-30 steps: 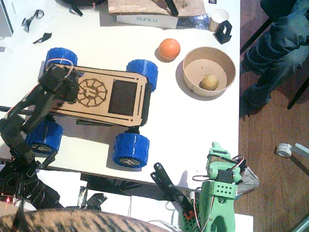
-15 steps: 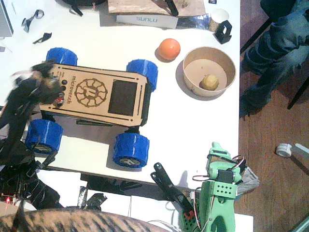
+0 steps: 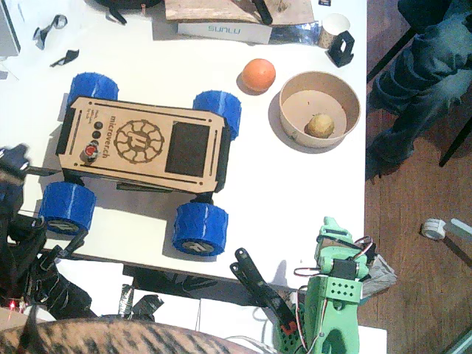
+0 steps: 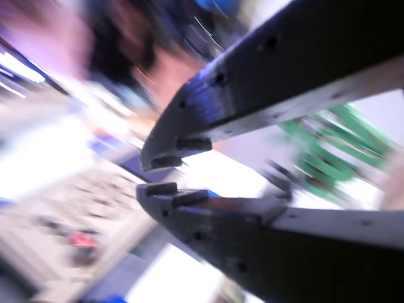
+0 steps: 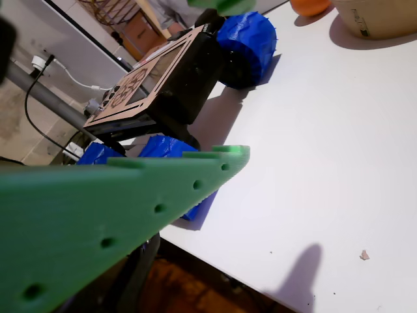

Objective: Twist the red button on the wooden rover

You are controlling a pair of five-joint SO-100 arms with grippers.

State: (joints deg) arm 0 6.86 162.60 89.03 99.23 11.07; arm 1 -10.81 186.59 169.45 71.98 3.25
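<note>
Pulled right back since a second ago, the left arm [image 3: 18, 214] is now seen only at the picture's left edge, well off the wooden rover [image 3: 144, 144]. Its fingers [image 4: 161, 188] are nearly pressed together, a thin gap left, nothing pinched. The red button [image 3: 90, 152] sits exposed on the rover's left end, beside the black buttons [image 3: 96, 130]. Whether it got twisted can't be told; judging by the retreat, the twist is probably done. The right gripper [image 5: 225, 78] is parked, fingers spread, at the worktop [image 3: 295, 199] edge.

orange ball [image 3: 259, 74], tan bowl [image 3: 295, 130] holding a small potato [image 3: 320, 125]
</note>
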